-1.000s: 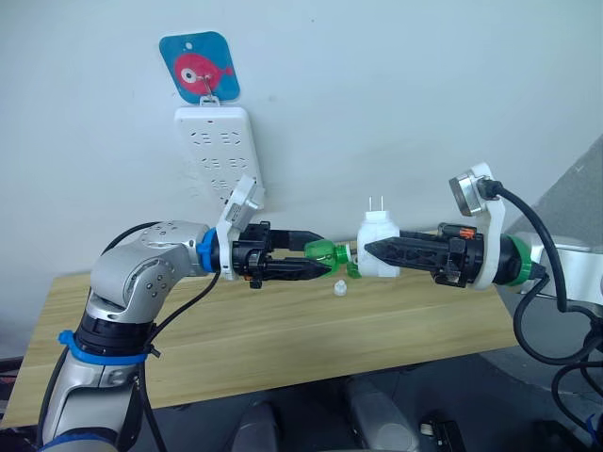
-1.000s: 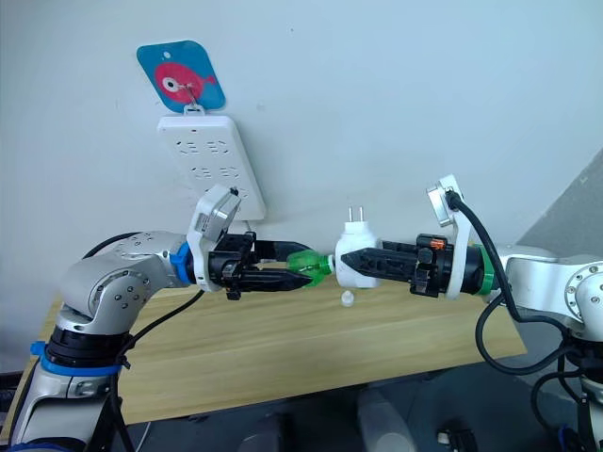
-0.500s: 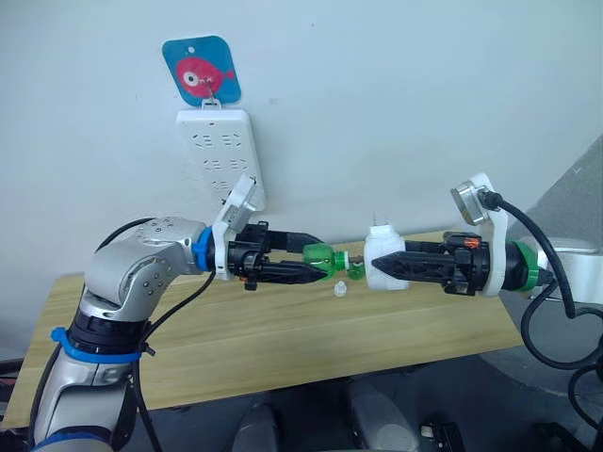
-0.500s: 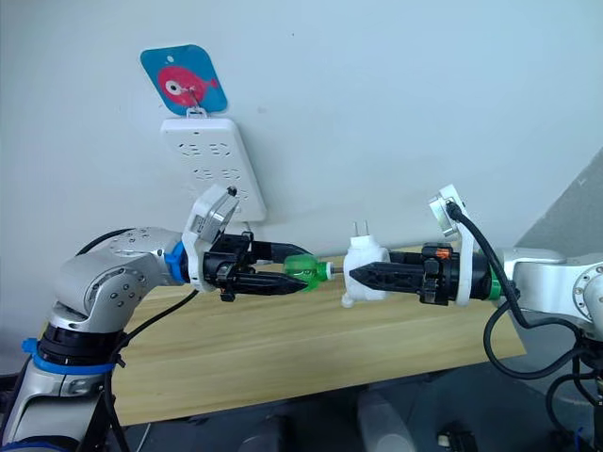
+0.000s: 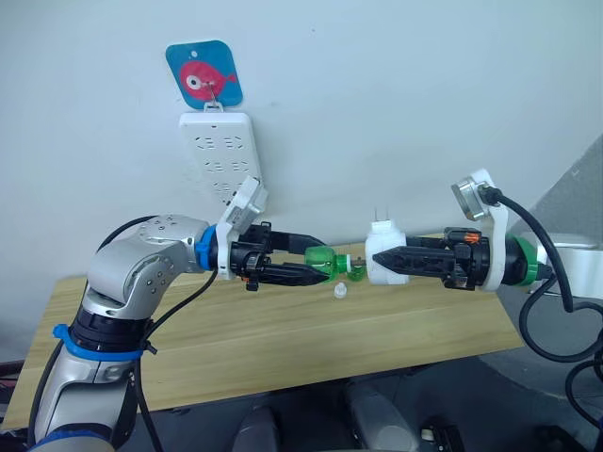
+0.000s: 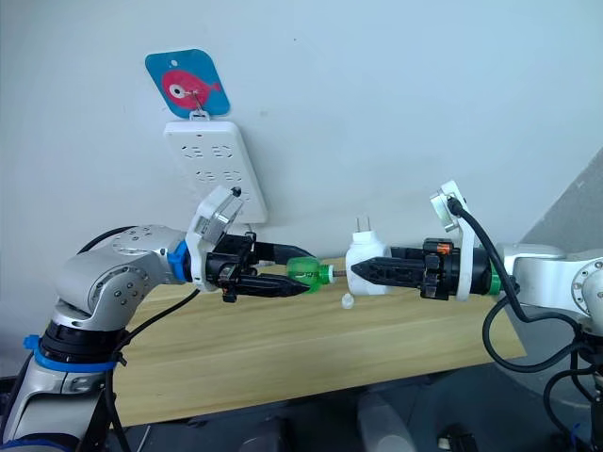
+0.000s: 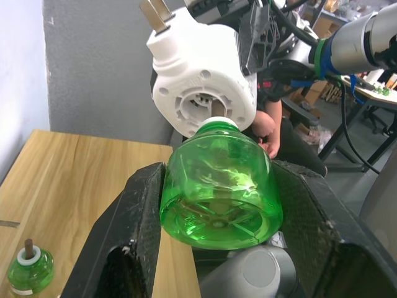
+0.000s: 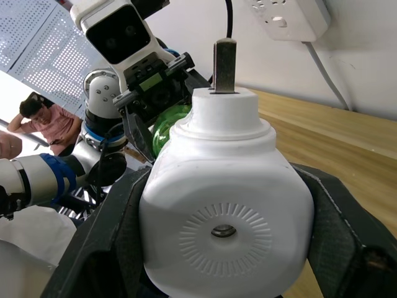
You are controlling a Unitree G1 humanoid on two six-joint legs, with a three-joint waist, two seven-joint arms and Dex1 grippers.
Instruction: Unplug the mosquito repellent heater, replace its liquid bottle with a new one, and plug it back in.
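Hands (image 5: pixel 325 266) level (bottle (image 5: pixel 327 265) meets heater (image 5: pixel 382 256))

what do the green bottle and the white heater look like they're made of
Green bottle: looks like translucent glossy plastic; light glows through it and highlights show. Mosquito repellent heater: seemingly opaque white moulded plastic, smooth with a soft sheen, with fine radial ribs; its prongs look like metal.

Wooden table (image 5: pixel 283 348); small white cap (image 5: pixel 339 290), green bottle (image 7: pixel 28 270) on it.
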